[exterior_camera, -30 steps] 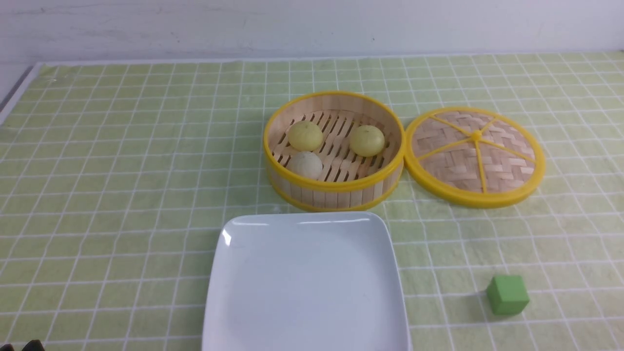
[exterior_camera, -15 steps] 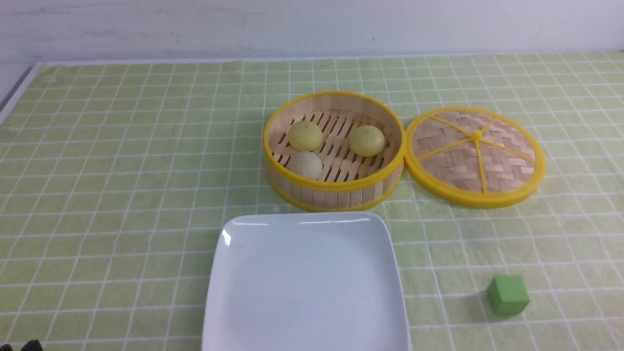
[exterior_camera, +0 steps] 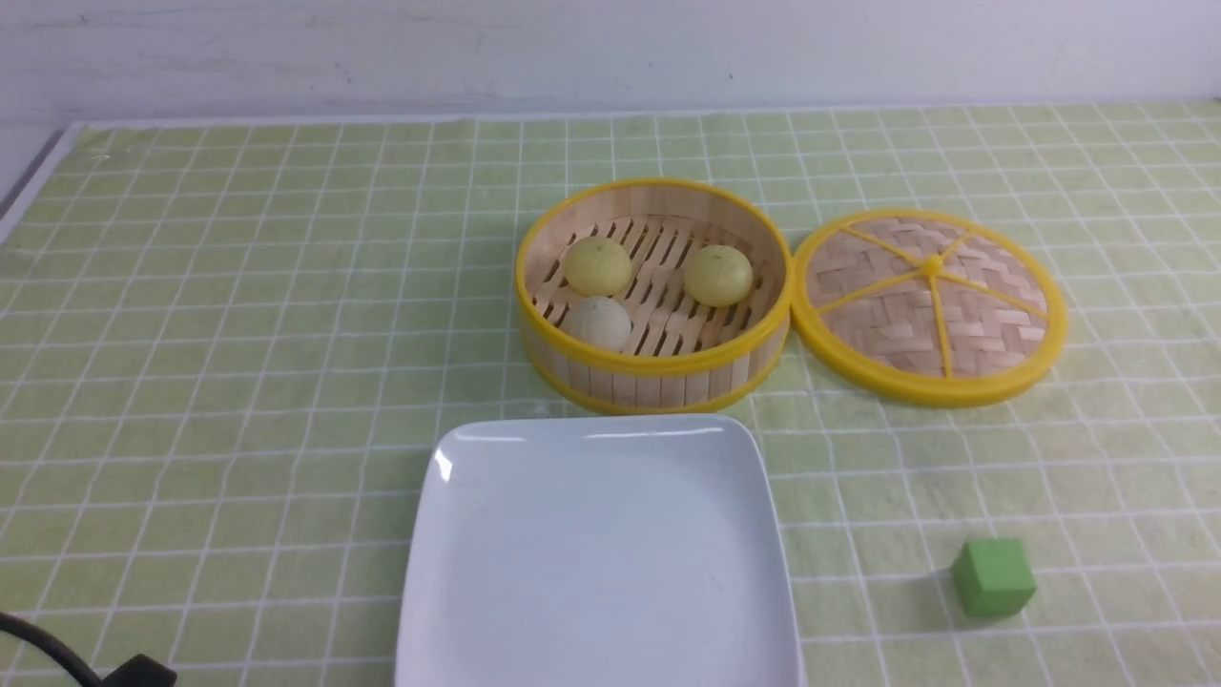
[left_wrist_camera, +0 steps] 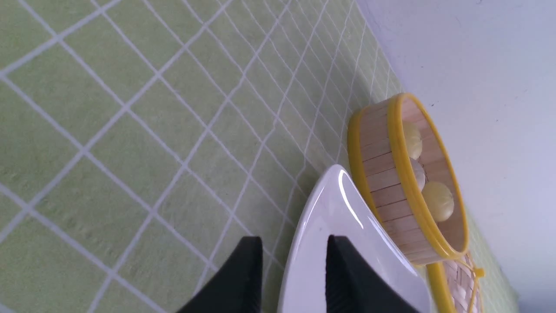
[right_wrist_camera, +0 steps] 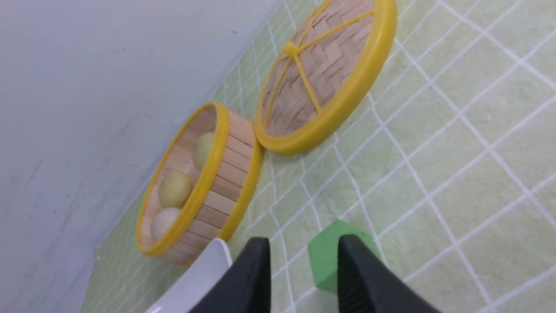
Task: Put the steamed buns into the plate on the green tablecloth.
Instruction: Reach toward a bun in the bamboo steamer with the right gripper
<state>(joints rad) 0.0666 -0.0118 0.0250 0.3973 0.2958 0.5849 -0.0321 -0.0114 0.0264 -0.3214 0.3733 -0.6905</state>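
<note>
- My left gripper [left_wrist_camera: 293, 243] is nearest to me, low over the green tablecloth [exterior_camera: 238, 334] at the near left. Its jaws stand apart with nothing between them.
- My right gripper [right_wrist_camera: 304, 243] hangs at the near right with its jaws also spread and empty. The green cube [exterior_camera: 993, 576] sits just beyond it.
- The plate [exterior_camera: 591, 429] lies flat in the near centre and is bare. It is square, so it has no real long axis. Its sides run roughly along the cloth's grid, and its near edge is cut off by the front view.
- Just beyond the plate's far edge stands the open steamer [exterior_camera: 653, 377]. I cannot tell whether the two touch.
- All three steamed buns sit on the steamer's slats. The greyish one [exterior_camera: 596, 322] is nearest, at the left. One yellow bun [exterior_camera: 597, 265] lies just behind it, and the other yellow one [exterior_camera: 718, 275] sits to the right, apart from both.
- Each bun sits dome-up and is round, with no long axis, so I judge that any approach angle serves.
- The lid [exterior_camera: 930, 305] lies flat to the right, beside the steamer.
- By my reckoning nothing is done yet: three picks and three placings remain.
</note>
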